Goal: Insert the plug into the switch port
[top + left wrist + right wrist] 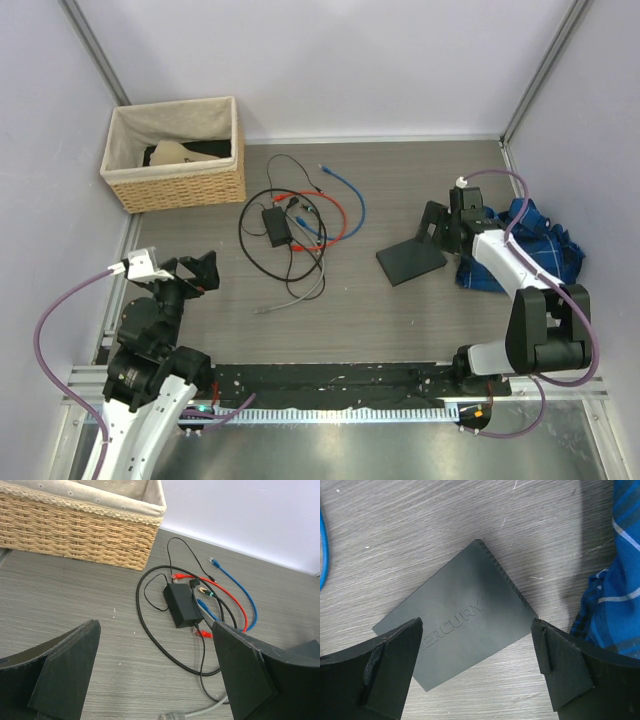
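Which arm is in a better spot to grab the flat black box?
Right. The right gripper is open and hangs over the switch. The left gripper is far across the table, facing the cables.

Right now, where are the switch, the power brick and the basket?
switch (455, 617): right wrist view, middle of top face
power brick (182, 605): left wrist view, middle of top
basket (180, 187): top external view, front woven wall

The switch (411, 262) is dark grey, the cloth (552, 248) blue plaid, the basket (180, 187) tan wicker.
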`<action>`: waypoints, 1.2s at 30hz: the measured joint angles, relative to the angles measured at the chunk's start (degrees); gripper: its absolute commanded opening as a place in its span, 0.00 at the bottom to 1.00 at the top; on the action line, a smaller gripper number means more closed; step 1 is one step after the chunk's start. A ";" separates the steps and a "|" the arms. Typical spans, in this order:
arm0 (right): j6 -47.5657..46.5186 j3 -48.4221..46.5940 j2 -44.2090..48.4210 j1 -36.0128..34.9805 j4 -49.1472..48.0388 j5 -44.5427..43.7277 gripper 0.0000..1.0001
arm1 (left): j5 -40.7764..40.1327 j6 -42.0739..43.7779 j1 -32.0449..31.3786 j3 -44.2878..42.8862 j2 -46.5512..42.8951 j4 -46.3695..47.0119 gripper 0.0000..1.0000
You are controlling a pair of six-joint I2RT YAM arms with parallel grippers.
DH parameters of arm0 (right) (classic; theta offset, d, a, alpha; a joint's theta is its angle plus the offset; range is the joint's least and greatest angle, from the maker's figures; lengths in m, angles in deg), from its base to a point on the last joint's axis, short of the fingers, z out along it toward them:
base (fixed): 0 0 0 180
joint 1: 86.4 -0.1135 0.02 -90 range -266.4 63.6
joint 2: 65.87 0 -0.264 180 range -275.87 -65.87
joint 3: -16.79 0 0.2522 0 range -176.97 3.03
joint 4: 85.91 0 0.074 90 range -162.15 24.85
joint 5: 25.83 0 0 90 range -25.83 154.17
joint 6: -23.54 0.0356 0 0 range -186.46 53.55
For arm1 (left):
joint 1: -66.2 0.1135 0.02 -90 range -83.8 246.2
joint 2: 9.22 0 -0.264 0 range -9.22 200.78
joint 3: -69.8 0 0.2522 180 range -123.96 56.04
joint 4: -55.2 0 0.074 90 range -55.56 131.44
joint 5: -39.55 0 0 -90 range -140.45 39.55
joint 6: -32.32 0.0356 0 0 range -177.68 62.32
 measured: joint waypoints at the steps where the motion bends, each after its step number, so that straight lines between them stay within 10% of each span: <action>1: -0.11 0.00 -0.42 0.00 -0.13 0.02 1.00 | 0.09 -0.11 0.00 0.00 0.00 0.00 1.00; 22: -0.22 7.32 -1.90 0.55 -8.28 1.22 1.00 | 3.82 -3.32 0.00 0.33 1.73 0.02 1.00; 36: 10.43 21.03 21.51 -0.81 -6.62 16.63 0.94 | 11.45 -8.70 0.00 0.52 10.36 0.02 1.00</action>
